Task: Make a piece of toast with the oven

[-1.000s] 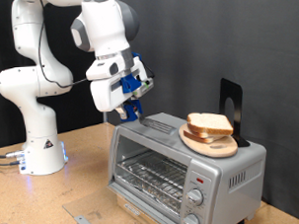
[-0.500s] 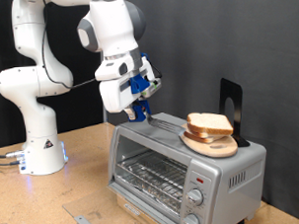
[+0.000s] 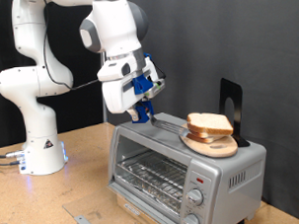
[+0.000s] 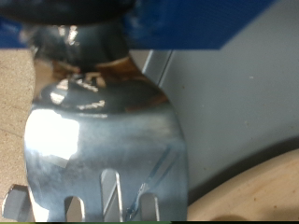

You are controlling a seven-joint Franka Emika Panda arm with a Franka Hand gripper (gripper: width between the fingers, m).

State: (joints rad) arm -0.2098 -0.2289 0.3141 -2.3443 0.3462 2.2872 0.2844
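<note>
The claw (image 3: 142, 114) hangs just above the top of the small boxy silver toaster oven (image 3: 181, 162), over the oven's top edge on the exterior view's left. In the wrist view a shiny metal spatula (image 4: 103, 140) fills most of the picture, slotted blade pointing away over the oven's grey top; the claw appears clenched on its handle, though the fingers themselves are hidden. Toward the exterior view's right of the claw, on the same oven top, sits a round wooden plate (image 3: 210, 144) carrying the pale bread slices with tan crust (image 3: 211, 125) (stacked, flat). Bare oven top lies between claw and plate. The oven's glass door is open, the wire rack visible inside. The oven stands on the wooden table (image 3: 78, 184).
</note>
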